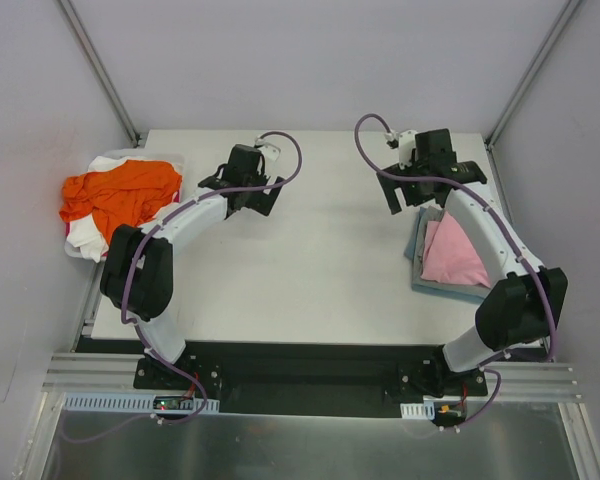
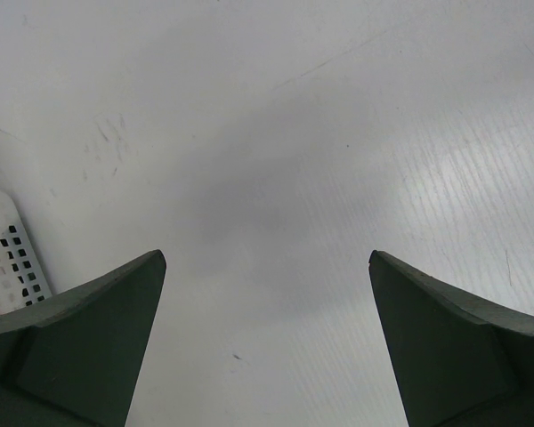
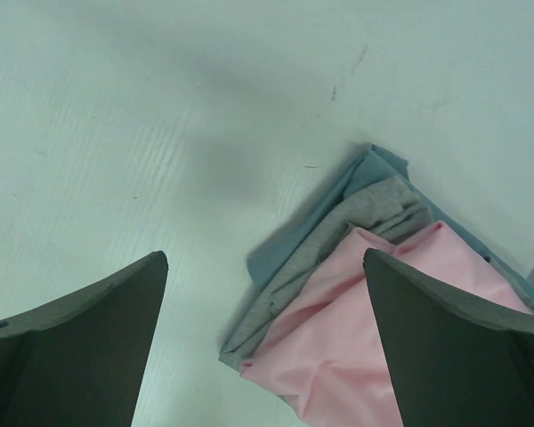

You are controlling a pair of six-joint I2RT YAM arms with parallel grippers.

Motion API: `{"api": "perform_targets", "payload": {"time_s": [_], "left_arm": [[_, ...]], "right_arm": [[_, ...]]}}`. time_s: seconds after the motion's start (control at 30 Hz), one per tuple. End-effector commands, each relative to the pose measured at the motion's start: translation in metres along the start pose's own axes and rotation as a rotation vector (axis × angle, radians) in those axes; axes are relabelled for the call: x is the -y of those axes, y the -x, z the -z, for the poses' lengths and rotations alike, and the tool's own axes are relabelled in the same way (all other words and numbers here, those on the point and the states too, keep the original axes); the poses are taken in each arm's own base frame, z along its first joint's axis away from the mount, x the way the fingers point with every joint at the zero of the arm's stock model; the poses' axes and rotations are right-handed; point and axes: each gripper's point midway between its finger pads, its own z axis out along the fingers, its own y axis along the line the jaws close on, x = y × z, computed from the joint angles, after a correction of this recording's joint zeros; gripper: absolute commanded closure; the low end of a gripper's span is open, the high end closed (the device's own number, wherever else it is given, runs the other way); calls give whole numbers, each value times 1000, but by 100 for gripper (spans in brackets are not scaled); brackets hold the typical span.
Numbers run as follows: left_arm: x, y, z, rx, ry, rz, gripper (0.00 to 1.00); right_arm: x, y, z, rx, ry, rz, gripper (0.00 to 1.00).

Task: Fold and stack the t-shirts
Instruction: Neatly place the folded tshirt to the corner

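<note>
My left gripper [image 2: 267, 258] and right gripper [image 3: 265, 258] are wide apart, holding nothing. I should move the left one to the orange t-shirt [image 1: 120, 190] on its left and pinch one edge

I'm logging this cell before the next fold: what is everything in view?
pink shirt: one, light pink, folded, on top of the stack at the table's right edge
grey and blue layers: grey over blue, under the pink shirt; one shirt or two, cannot tell
orange shirt: one, orange, crumpled, in the basket
white shirt: at least one, white, under the orange shirt
basket: one, white, perforated, table's left edge
table: one, white
left gripper: one, dark, open and empty, over bare table near the basket
right gripper: one, dark, open and empty, over the table beside the stack
</note>
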Motion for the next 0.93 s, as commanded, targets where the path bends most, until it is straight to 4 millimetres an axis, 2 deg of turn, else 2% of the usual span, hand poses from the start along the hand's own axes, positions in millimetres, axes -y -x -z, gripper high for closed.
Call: {"api": "perform_targets", "payload": {"time_s": [0.0,0.3,0.33,0.9], "left_arm": [[-14,12,11,52,42,27,1],[-12,15,9,59,32,27,1],[-12,15,9,60,32,27,1],[-14,20,11,71,33,28,1]], "right_arm": [[-17,26,1,71,58,-53,4],[-31,32,-1,78,68,-2,4],[-26,32,-1,72,38,1,3],[-37,32,-5,49,49,36,3]]}}
